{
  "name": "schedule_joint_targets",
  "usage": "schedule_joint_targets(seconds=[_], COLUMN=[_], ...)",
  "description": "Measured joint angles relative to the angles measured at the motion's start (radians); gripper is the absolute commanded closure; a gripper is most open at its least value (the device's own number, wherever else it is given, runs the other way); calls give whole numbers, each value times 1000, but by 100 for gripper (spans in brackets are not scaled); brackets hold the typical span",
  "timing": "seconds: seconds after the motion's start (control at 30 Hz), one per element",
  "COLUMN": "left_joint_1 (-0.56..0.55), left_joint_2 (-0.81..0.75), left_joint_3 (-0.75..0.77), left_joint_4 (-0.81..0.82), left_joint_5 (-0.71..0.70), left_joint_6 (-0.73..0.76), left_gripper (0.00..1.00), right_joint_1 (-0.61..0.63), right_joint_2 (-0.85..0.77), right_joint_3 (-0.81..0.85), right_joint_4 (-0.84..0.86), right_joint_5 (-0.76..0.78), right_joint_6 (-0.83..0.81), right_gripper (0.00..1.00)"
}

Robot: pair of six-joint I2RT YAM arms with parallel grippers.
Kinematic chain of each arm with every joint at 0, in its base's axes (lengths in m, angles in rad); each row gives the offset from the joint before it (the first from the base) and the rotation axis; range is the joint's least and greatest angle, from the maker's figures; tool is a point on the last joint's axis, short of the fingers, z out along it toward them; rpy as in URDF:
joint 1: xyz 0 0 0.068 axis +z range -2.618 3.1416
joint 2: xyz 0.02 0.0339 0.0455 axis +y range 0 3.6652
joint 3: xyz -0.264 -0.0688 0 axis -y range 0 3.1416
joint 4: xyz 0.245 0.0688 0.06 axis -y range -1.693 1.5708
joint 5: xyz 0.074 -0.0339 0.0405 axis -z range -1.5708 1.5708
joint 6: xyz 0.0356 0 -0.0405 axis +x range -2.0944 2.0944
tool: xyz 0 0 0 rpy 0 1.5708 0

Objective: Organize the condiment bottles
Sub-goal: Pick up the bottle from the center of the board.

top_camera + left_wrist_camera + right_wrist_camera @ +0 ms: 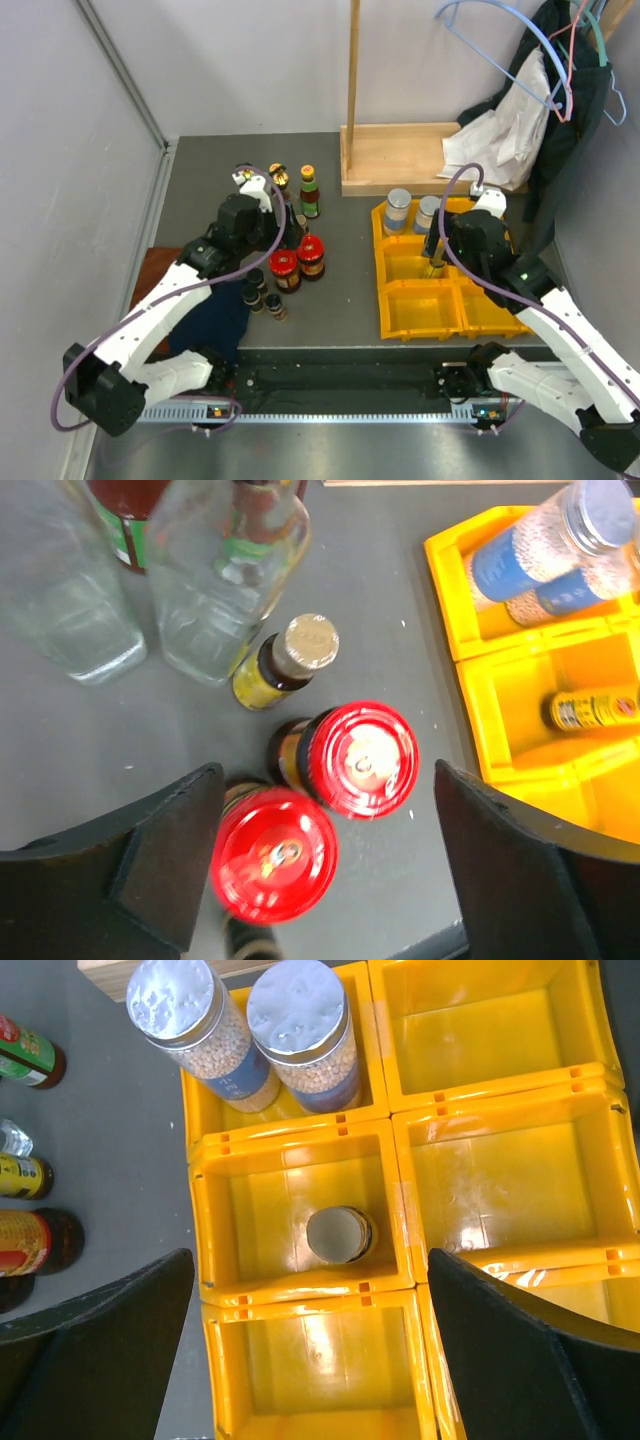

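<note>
My left gripper point(296, 236) is open and hangs over two red-lidded dark jars point(284, 266) point(311, 251). In the left wrist view their lids point(274, 852) point(365, 758) lie between my open fingers point(170, 860), nearer the left one. A small dark gold-capped bottle point(298, 652) and two tall clear bottles point(225, 570) stand beyond them. My right gripper point(436, 262) is open and empty above the yellow bin point(430, 330). Under it a small dark bottle point(340, 1235) stands upright in the middle-left compartment. Two silver-lidded pale jars point(175, 1000) point(297, 1005) fill the far-left compartment.
Three small dark bottles point(262, 293) stand near the table's front edge, left of the red jars. A green-labelled bottle point(309, 192) stands further back. A wooden stand point(400, 155) and hanging clothes point(540, 110) are behind the bin. Several other bin compartments point(500, 1190) hold nothing.
</note>
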Motion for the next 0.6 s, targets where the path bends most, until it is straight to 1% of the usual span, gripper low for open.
schedule_joint_targets(seconds=[0.17, 0.27, 0.4, 0.6], left_joint_1=[-76, -108, -144, -176], left_joint_2=[87, 129, 175, 255], left_joint_3=[1, 1, 10, 58], left_joint_4=[50, 83, 118, 145], left_joint_5=[-117, -189, -280, -380], left_joint_6=[-74, -117, -135, -142], left_gripper=[23, 25, 27, 34], right_joint_1=[0, 0, 0, 0], right_joint_2=[-28, -46, -70, -126], right_joint_3=[-6, -28, -56, -73], right_joint_4=[2, -1, -8, -19], right_joint_5=[-3, -5, -7, -6], right_joint_6=[7, 8, 8, 7], right_gripper=[1, 1, 1, 1])
